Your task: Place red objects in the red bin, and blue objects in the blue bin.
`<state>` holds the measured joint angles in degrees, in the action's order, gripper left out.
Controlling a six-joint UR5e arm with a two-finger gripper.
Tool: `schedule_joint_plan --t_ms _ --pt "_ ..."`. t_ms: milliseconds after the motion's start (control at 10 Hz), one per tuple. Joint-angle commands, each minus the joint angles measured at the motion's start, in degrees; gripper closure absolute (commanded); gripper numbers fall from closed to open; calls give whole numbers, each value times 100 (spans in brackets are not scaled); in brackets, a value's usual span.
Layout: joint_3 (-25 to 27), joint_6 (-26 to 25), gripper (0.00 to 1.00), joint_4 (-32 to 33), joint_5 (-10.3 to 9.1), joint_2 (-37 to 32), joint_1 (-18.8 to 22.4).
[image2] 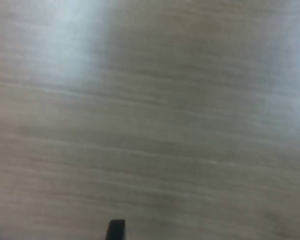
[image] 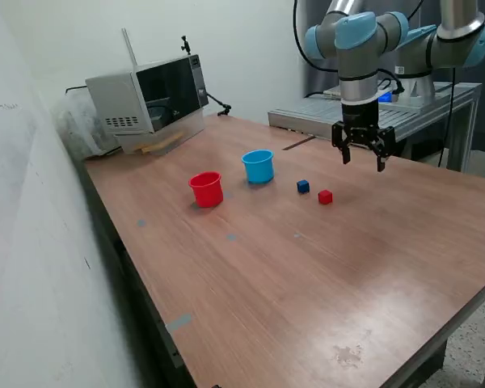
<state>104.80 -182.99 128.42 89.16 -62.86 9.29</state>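
Observation:
In the exterior view a red cup [image: 206, 189] and a light blue cup [image: 259, 166] stand upright on the wooden table [image: 323, 275]. A small dark blue cube [image: 303, 187] and a small red cube [image: 325, 196] lie to the exterior view's right of the blue cup. Only one cube of each colour shows. My gripper [image: 363, 160] hangs open and empty above the table, up and to the right of the cubes. The wrist view shows blurred bare wood and two dark fingertips [image2: 116, 230]; no cube or cup appears there.
A white microwave [image: 149, 99] stands at the table's far corner in the exterior view's left. A metal bench [image: 404, 113] stands behind my arm. A white wall runs along the left.

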Motion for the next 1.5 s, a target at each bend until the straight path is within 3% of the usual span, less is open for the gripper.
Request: schedule_joint_plan --t_ms 0,1400 --pt "76 17 0 95 -4 -60 38" --pt "-21 17 0 456 -13 643 21"
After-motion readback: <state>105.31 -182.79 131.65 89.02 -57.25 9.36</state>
